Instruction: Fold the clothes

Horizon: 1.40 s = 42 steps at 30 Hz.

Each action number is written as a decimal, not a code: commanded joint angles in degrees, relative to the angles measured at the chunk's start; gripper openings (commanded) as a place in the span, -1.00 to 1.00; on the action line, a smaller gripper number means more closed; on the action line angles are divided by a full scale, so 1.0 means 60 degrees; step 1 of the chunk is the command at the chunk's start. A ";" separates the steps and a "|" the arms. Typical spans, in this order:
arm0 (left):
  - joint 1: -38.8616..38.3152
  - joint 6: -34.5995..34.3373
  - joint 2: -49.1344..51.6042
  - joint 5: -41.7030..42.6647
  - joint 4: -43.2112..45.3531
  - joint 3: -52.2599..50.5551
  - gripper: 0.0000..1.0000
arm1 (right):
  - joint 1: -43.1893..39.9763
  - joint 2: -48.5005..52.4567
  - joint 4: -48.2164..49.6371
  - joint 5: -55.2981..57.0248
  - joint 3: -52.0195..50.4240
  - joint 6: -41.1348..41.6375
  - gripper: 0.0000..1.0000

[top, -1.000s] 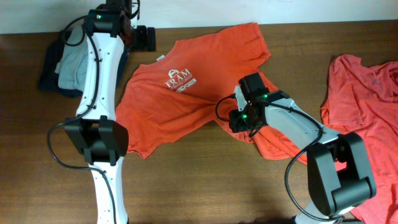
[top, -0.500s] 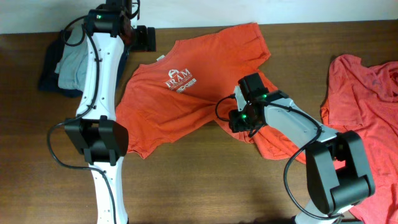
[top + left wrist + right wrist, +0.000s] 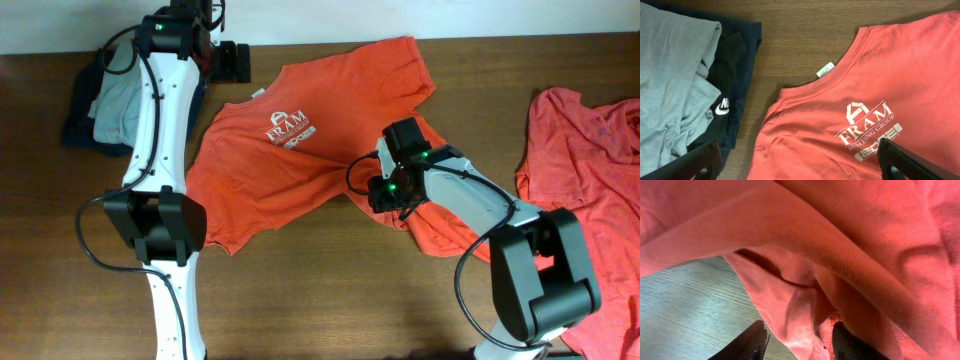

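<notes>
One T-shirt [image 3: 300, 150] under right claw [image 3: 799, 332]

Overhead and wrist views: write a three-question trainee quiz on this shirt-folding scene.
1. True or false: the spread T-shirt lies logo side up.
2. What lies beside its collar? A) grey and dark clothes B) a towel C) a box
3. Short answer: which gripper has shirt cloth between its jaws?
Key: 1 true; 2 A; 3 the right gripper.
</notes>
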 commanded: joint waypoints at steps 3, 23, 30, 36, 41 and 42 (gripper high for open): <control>0.0004 -0.0055 -0.0255 -0.0073 0.0015 0.0109 0.98 | 0.0029 0.0164 0.0029 0.0178 -0.0036 0.0138 -0.05; 0.0004 -0.0055 -0.0255 -0.0073 0.0015 0.0109 0.99 | 0.0029 0.0153 -0.0095 0.0146 0.0000 0.0168 -0.86; -0.0015 -0.0055 -0.0255 -0.0069 0.0015 0.0109 0.99 | 0.0040 -0.0237 -0.0943 0.0175 0.0379 0.0153 -0.92; 0.0004 -0.0055 -0.0255 -0.0069 0.0015 0.0109 0.98 | 0.0109 -0.1530 -0.2197 0.0138 0.0430 0.0131 -0.92; 0.0004 -0.0055 -0.0255 -0.0069 0.0015 0.0109 0.99 | 0.0521 -0.2153 -0.3213 0.0102 0.0430 0.0135 -0.92; 0.0000 -0.0055 -0.0255 -0.0069 0.0015 0.0109 0.98 | 0.0645 -0.2160 -0.3348 0.0102 0.0430 0.0135 -0.92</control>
